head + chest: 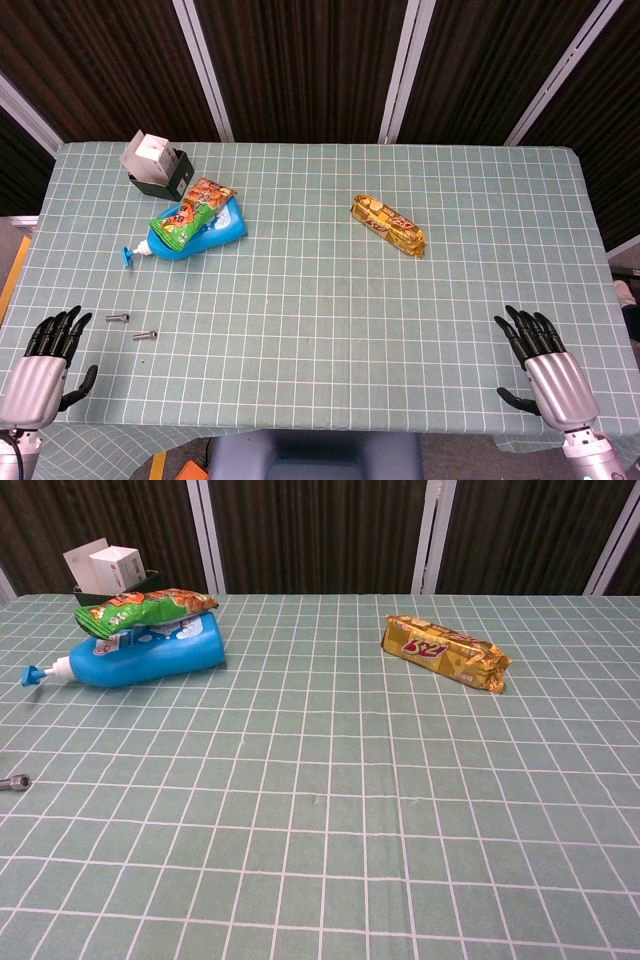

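My left hand [45, 362] hovers at the table's front left corner, fingers spread, holding nothing. My right hand [545, 362] sits at the front right, also spread and empty. Neither hand shows in the chest view. A blue bottle [200, 233] [150, 655] lies on its side at the far left, and a green snack bag [188, 212] [145, 608] rests on top of it. A yellow snack packet [388, 224] [445, 651] lies right of centre, well beyond my right hand. Two small bolts [117, 318] [145, 335] lie just right of my left hand.
A dark box holding white cartons [155, 165] [108, 570] stands at the far left corner behind the bottle. The table wears a green checked cloth [320, 300]. One bolt [15, 782] shows at the chest view's left edge.
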`<state>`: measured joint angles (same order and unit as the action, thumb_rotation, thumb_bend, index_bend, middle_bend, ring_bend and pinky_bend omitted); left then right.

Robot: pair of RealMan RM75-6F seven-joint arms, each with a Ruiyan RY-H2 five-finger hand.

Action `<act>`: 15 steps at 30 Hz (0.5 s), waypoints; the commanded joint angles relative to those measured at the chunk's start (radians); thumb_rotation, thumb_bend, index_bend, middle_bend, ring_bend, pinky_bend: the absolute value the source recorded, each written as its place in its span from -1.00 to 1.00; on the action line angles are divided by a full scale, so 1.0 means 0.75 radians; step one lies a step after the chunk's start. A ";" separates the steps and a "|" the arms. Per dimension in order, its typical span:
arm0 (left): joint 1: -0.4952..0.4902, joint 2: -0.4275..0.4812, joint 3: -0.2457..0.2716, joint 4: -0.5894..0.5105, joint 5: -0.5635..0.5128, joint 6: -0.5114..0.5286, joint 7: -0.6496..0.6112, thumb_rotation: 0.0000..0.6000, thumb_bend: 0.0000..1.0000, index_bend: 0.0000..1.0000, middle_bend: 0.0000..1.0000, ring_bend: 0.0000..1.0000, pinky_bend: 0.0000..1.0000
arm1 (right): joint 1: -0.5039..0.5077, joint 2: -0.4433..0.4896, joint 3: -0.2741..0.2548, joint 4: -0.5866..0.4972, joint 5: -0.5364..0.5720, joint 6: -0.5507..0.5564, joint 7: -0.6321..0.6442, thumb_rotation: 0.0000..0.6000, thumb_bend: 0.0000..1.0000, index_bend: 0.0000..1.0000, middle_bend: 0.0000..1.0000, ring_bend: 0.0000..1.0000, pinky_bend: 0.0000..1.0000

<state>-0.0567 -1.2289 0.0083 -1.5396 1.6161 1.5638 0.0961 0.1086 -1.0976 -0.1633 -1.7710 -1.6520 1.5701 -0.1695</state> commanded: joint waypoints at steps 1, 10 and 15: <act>-0.008 -0.011 -0.002 0.007 -0.011 -0.020 0.001 1.00 -0.17 -1.00 -1.00 -1.00 -0.81 | -0.006 0.004 0.004 0.001 -0.009 -0.007 0.009 1.00 -0.60 -1.00 -1.00 -1.00 -1.00; -0.092 -0.152 -0.106 0.159 -0.153 -0.145 -0.041 1.00 -0.17 -0.87 0.31 0.41 0.84 | -0.025 0.024 0.014 0.014 -0.058 -0.003 0.055 1.00 -0.60 -1.00 -1.00 -1.00 -1.00; -0.159 -0.207 -0.154 0.241 -0.253 -0.278 -0.061 1.00 -0.17 -0.55 0.94 0.99 1.00 | -0.031 0.028 0.019 0.016 -0.074 -0.006 0.069 1.00 -0.60 -1.00 -1.00 -1.00 -1.00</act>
<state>-0.1440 -1.3525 -0.0795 -1.4046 1.4766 1.4076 0.0573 0.0868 -1.0776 -0.1506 -1.7596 -1.7046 1.5664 -0.1180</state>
